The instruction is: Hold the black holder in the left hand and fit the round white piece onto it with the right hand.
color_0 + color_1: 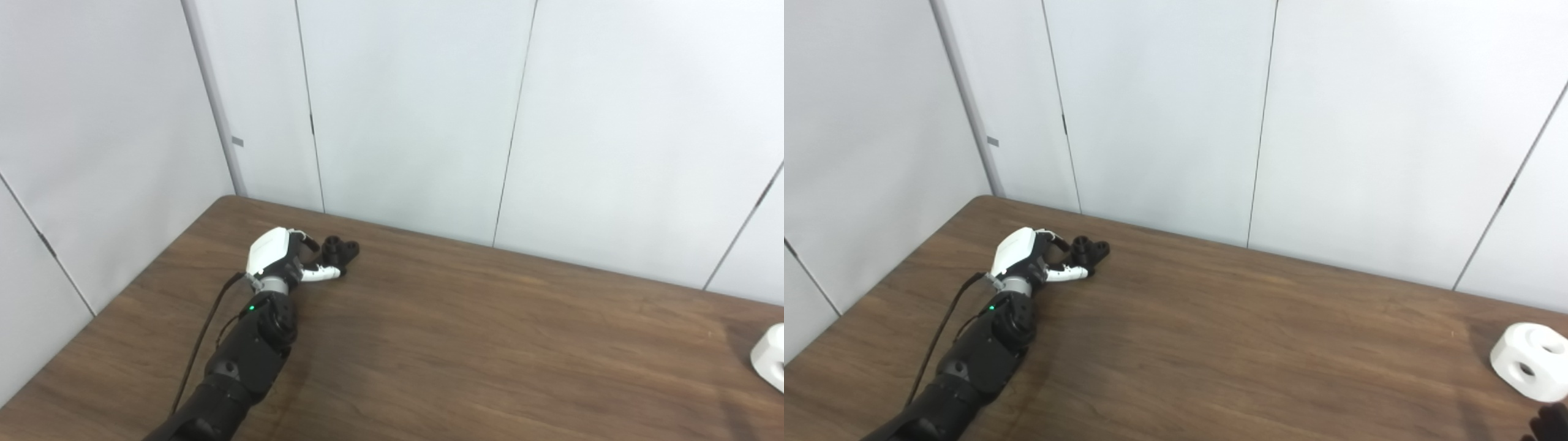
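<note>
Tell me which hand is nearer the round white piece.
Right. Only a dark bit of the right hand shows at the bottom right corner, just below the round white piece. The left hand is far across the table, at the black holder.

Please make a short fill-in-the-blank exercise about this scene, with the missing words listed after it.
1. The left hand reaches the ____ holder.
2. The round white piece lies near the table's ____ edge.
3. The table is made of brown ____.

Missing words: black; right; wood
</note>
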Action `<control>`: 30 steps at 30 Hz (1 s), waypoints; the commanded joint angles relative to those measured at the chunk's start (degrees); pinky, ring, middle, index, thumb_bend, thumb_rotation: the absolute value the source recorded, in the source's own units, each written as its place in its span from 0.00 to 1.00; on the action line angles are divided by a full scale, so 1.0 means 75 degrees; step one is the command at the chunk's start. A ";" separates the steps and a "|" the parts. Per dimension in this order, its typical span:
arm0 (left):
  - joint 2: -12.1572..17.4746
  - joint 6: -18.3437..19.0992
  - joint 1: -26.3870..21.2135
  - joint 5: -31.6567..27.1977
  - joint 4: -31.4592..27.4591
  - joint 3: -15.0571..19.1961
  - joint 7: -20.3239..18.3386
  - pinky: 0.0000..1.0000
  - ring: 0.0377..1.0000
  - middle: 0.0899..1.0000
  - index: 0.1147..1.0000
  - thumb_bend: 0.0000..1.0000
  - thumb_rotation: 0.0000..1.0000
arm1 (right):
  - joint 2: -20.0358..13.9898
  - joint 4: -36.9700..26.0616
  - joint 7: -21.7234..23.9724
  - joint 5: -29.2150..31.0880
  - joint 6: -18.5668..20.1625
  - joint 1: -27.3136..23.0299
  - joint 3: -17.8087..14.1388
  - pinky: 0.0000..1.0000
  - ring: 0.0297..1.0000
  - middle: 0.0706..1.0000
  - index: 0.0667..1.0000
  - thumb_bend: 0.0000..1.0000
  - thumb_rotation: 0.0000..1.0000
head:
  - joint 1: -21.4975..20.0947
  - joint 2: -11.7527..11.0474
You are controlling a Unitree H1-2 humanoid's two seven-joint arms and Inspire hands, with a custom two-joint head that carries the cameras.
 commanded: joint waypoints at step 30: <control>0.0235 -0.0740 0.0078 -0.0258 -0.0105 -0.0002 0.0014 0.85 0.89 0.80 0.42 0.52 0.05 | 0.0609 0.0666 -0.0015 0.0124 0.0255 0.0827 0.0266 1.00 1.00 1.00 1.00 0.73 1.00 | -0.0149 0.0045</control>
